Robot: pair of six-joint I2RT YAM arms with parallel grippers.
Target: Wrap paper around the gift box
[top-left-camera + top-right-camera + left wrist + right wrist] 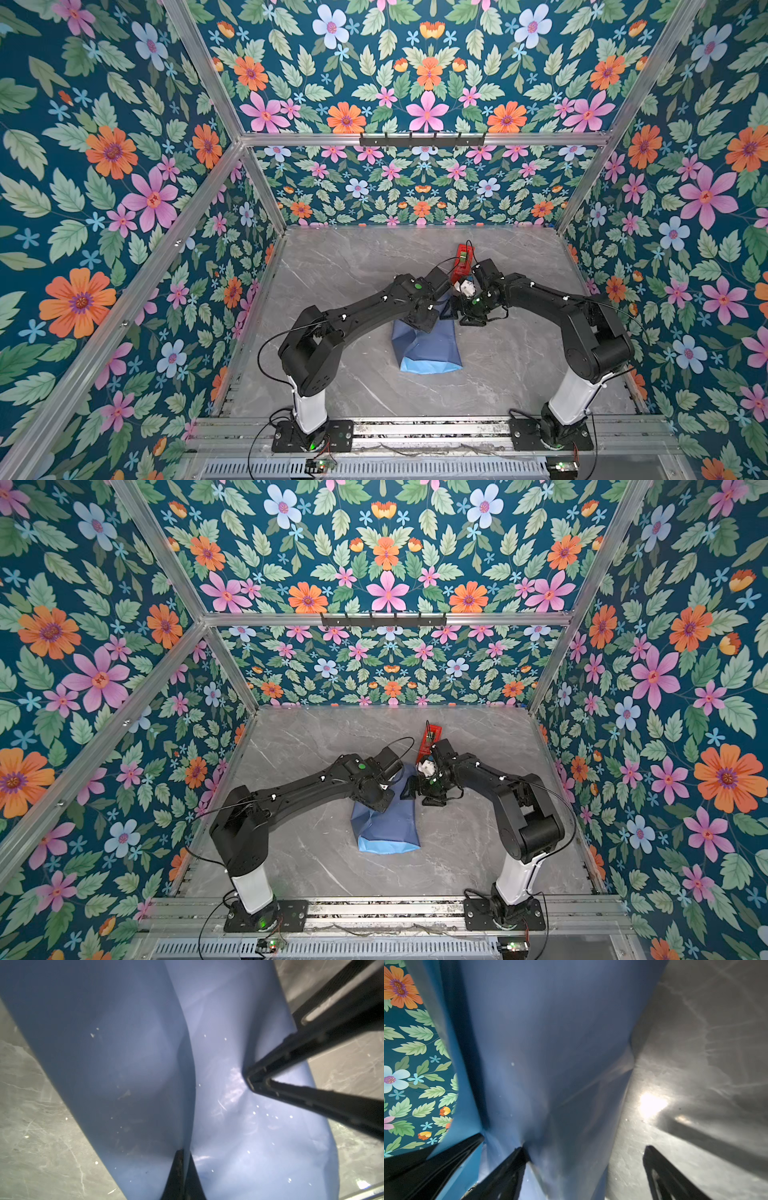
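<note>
The paper [428,345] [386,825] lies bunched in a slate-blue mound at mid-table, with a lighter blue edge toward the front. The gift box is hidden, nothing of it shows. My left gripper [422,322] [184,1153] points down at the mound's far end and is shut on a raised fold of the paper [124,1053]. My right gripper [461,313] [584,1150] stands open beside it. One of its fingers [517,1159] touches the paper [550,1043] and the other hangs over bare table. The right gripper's fingers [311,1043] press the sheet's side in the left wrist view.
A red tape dispenser [462,262] [430,739] stands just behind both grippers. The grey marble table [332,270] is enclosed by flowered walls and aluminium posts [266,187]. A rail [415,428] at the front edge carries both arm bases.
</note>
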